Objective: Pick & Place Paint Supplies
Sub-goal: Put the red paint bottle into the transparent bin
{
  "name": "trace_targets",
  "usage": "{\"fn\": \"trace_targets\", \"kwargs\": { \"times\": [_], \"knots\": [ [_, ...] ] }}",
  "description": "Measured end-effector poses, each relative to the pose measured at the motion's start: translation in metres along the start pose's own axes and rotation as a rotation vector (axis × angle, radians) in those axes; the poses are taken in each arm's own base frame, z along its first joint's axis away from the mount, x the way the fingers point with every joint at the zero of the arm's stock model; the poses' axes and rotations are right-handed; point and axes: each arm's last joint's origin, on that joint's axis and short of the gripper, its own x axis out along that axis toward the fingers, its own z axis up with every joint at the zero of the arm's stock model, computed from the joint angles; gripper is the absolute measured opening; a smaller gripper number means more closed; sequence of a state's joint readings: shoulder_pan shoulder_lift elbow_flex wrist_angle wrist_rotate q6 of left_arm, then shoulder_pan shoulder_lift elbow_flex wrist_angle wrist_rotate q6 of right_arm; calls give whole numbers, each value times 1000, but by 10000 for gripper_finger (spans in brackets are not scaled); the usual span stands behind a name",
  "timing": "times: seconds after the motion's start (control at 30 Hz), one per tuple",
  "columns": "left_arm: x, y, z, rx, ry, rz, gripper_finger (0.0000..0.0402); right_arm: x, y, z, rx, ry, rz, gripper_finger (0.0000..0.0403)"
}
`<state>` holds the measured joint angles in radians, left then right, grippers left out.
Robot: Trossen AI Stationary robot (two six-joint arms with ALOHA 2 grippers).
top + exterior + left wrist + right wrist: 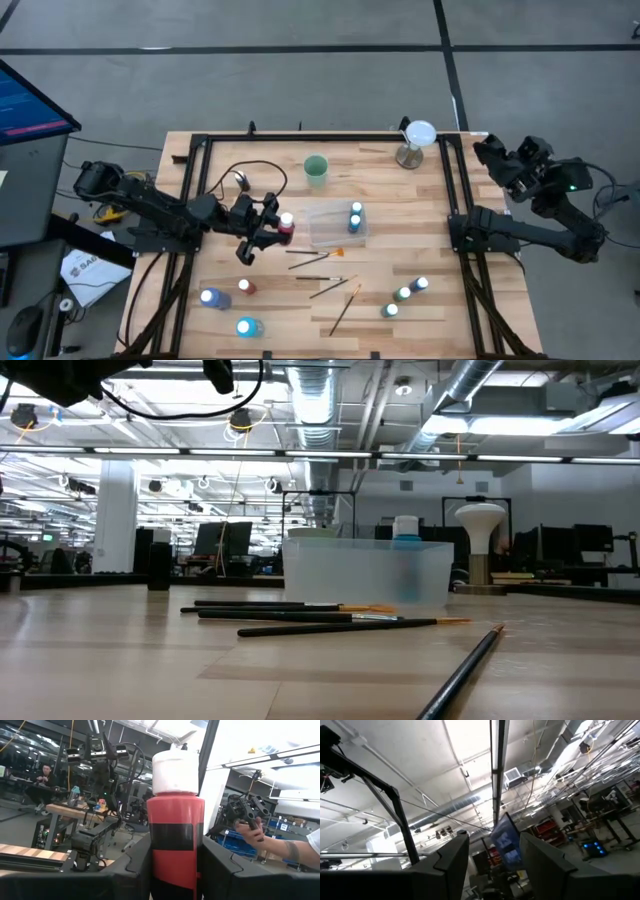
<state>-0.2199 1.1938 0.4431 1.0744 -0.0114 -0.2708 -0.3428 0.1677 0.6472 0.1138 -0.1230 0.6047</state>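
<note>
Above the worktop (400,330), left of the tray (322,236), the left tool (272,224) holds a red bottle (286,226) tight between its fingers. Two blue bottles stand already in the tray; other bottles and four brushes (320,275) wait outside. Beside the worktop, the right tool (492,865) is empty, fingers apart.

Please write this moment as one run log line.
left pincer: shut on red white-capped paint bottle, lifted | right pincer: open, empty, off table
</note>
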Motion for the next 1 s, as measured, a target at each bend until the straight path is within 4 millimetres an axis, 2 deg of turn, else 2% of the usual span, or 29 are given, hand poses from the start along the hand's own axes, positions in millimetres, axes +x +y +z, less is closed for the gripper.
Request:
{"fn": "trace_targets", "kwargs": {
  "times": [0.23, 0.37, 0.5, 0.6, 0.67, 0.83, 1.0],
  "knots": [
    [0, 0, 0, -3, -1, 5, 114, 2, -2, -2, 97, 20, -14, 172],
    [0, 0, 0, -4, -1, 5, 114, 19, -13, -13, 111, 76, -113, 171],
    [0, 0, 0, -4, -2, 5, 114, 64, -43, -48, 111, 294, -242, 171],
    [0, 0, 0, -4, -3, 8, 114, 102, -63, -81, 67, 510, -271, 176],
    [0, 0, 0, -4, -3, 11, 114, 123, -70, -97, 20, 606, -255, 182],
    [0, 1, 0, -4, -6, 18, 114, 184, -67, -127, -96, 732, -152, 206],
    [0, 1, 0, -4, -7, 25, 114, 235, -43, -143, -239, 855, -25, 240]
  ]
}}
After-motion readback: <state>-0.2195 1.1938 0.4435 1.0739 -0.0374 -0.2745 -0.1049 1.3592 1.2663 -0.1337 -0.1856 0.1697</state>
